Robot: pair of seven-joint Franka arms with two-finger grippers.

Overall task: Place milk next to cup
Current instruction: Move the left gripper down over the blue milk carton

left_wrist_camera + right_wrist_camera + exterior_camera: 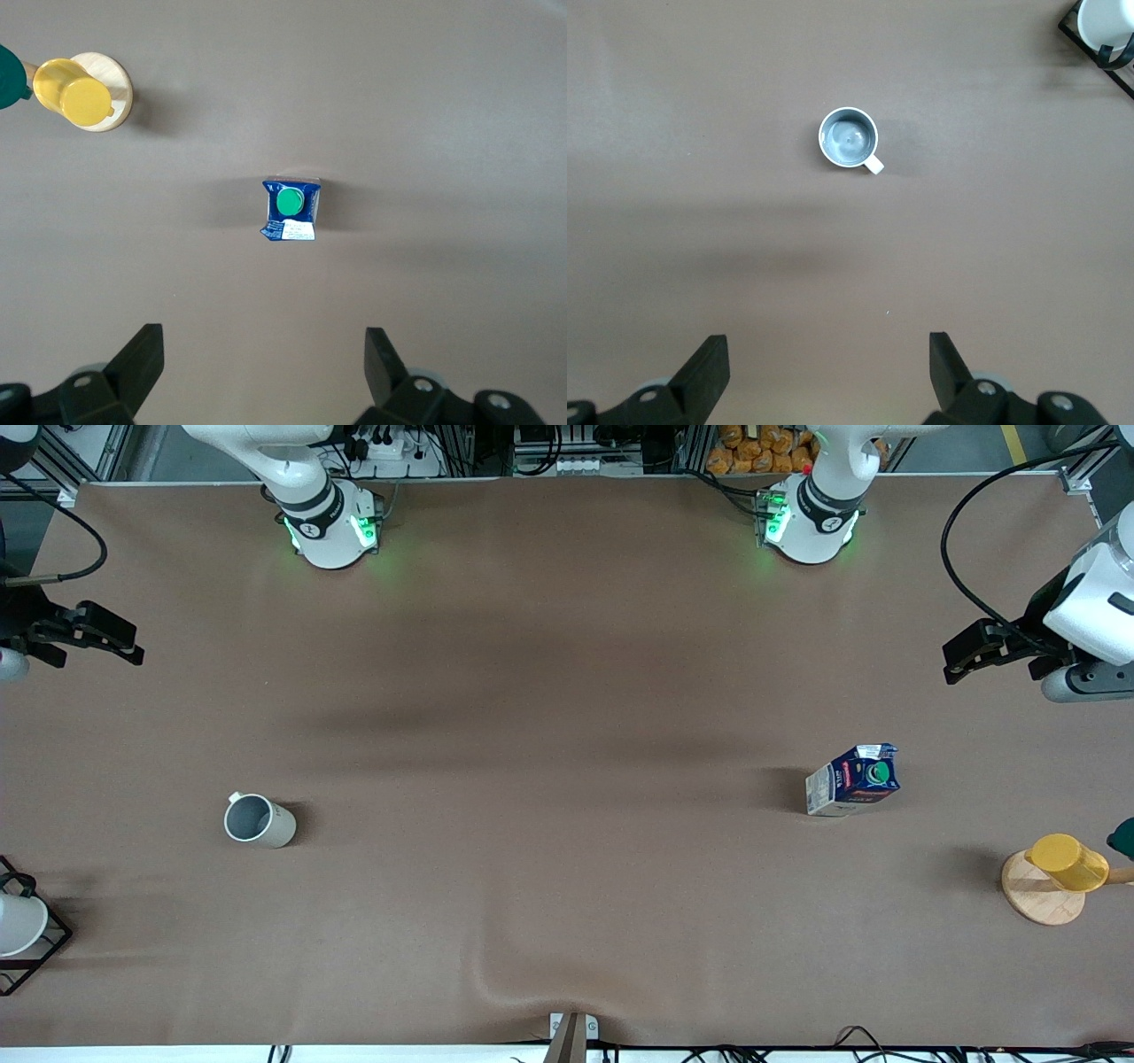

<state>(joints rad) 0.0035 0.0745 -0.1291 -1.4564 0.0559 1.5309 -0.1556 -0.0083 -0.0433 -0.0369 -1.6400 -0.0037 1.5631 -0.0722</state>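
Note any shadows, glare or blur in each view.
Front view: broad soft shadow bands on the table; milk and cup sharp. Left wrist view: faint shadow beside the milk. Right wrist view: cup crisp, no glare.

Wide bare table [549, 779] btwn milk [852, 780] & cup [259, 820]

Four cups [259, 820], one milk [852, 780]

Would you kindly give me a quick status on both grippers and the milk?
Left gripper and right gripper open, empty, raised at table ends. Milk carton upright at left arm's end, far from mug. Path between unobstructed.
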